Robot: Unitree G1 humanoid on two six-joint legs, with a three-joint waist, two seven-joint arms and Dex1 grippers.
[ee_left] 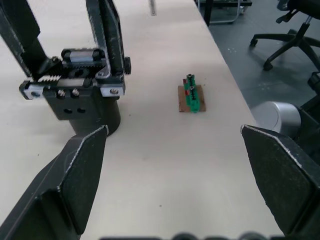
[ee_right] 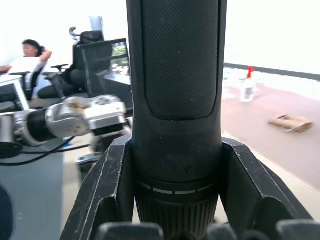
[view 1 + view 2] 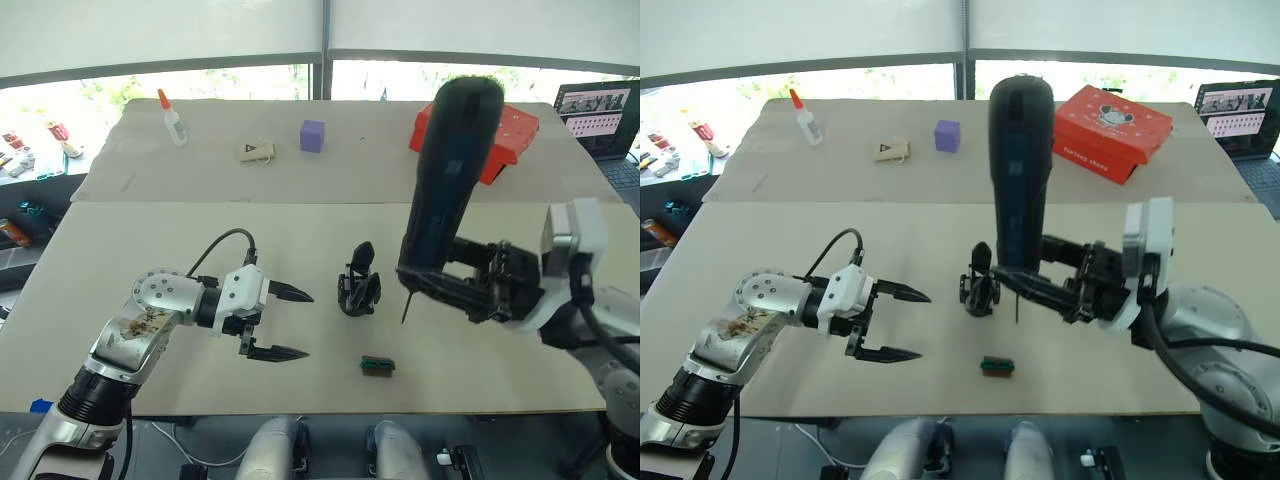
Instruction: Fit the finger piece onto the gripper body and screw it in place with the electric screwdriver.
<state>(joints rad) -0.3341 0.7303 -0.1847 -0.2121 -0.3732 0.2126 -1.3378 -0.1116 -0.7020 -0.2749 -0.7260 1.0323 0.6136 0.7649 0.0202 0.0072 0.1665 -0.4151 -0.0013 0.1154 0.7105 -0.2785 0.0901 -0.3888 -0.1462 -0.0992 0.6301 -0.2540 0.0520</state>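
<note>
Right pincer (image 3: 1032, 282) clamped on electric screwdriver (image 3: 1020, 170), upright, bit down beside gripper body (image 3: 978, 282), left pincer (image 3: 902, 323) wide open, empty

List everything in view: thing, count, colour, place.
Screwdriver: 1, black with blue panel, upright in right gripper, bit down beside the gripper body.
Gripper body: 1, black, table centre.
Green block: 1, green and dark, near edge, in front of the gripper body.
Glue bottle: 1, clear with orange cap, far left.
Tan tag: 1, tan, far table.
Cube: 1, purple, far table, right of the tag.
Box: 1, red, far right.
Laptop: 1, dark, far right edge.
Office chairs: several, black, floor beside table.
Person: 1, seated, background.
Left gripper: open, empty, left of the gripper body.
Right gripper: shut on the screwdriver.
</note>
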